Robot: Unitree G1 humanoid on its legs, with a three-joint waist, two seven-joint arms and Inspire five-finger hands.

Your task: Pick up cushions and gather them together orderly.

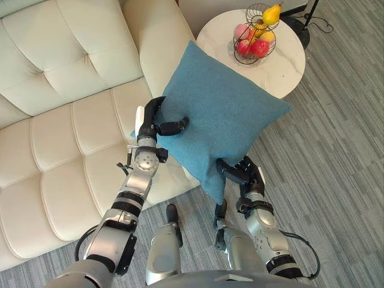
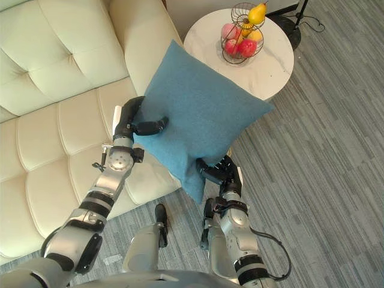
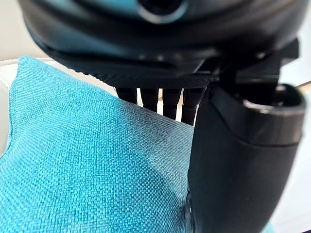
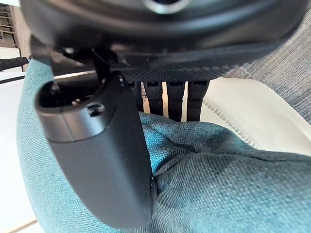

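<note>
Dark left hand [image 1: 150, 123] and right hand [image 1: 246, 174] each pinch the square teal fabric cushion [image 1: 219, 114], lifted above the cream tufted leather sofa [image 1: 54, 138]; pickup looks done, orderly placing is left.

Square teal-blue woven cushion [image 1: 222, 114], corner-down, aloft over cream sofa's [image 1: 60, 132] edge.

1. Cushion [image 1: 222, 108]: teal-blue, plain; fine woven grain seen close in the wrist views.
2. Sofa [image 1: 60, 120]: cream, stitched into padded squares.
3. Side table [image 1: 285, 75]: white top, faint grey marbling.
4. Wire basket [image 1: 238, 55]: dark. Apples [image 1: 259, 48] red; pear [image 1: 271, 14] yellow.
5. Floor [image 1: 342, 168]: grey, narrow lighter and darker stripes.
6. Left hand [image 1: 149, 127], right hand [image 1: 240, 173]: black.
</note>
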